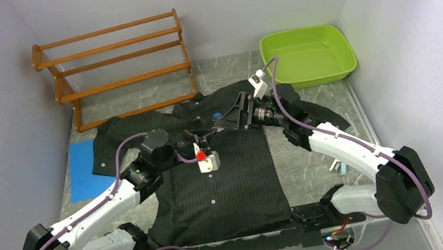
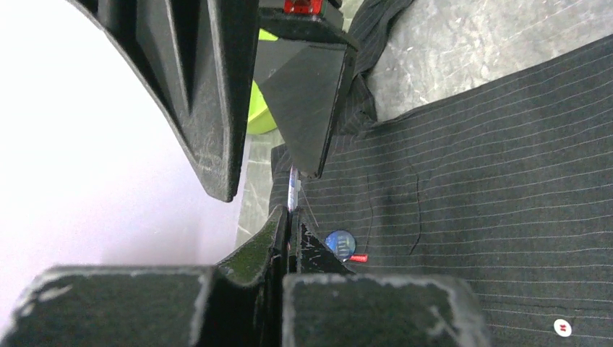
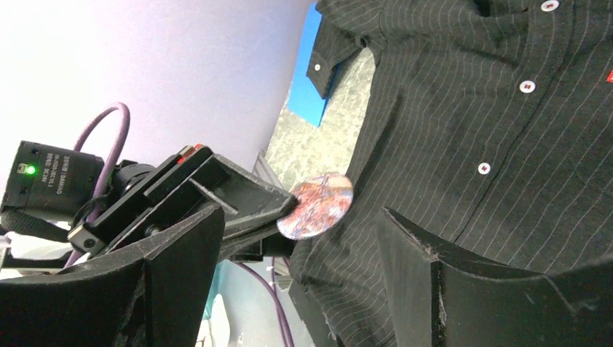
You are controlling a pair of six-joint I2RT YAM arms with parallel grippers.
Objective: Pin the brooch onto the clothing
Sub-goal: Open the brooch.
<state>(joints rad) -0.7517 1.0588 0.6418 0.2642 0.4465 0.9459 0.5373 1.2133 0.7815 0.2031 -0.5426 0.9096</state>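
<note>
The black pinstriped shirt (image 1: 230, 191) lies flat on the table, collar at the far end, and shows in the left wrist view (image 2: 506, 181) and the right wrist view (image 3: 463, 94). My left gripper (image 1: 203, 143) hovers over the upper chest, shut on the brooch. The brooch is a round disc with a mottled red and blue face (image 3: 316, 205), seen edge-on in the left wrist view (image 2: 292, 189). My right gripper (image 1: 232, 117) is open, its jaws wide apart around the brooch. A small blue round badge (image 2: 340, 243) lies on the shirt.
A wooden rack (image 1: 121, 67) stands at the back left. A green tub (image 1: 308, 55) sits at the back right. A blue mat (image 1: 83, 160) lies under the shirt's left sleeve. White walls close in on both sides.
</note>
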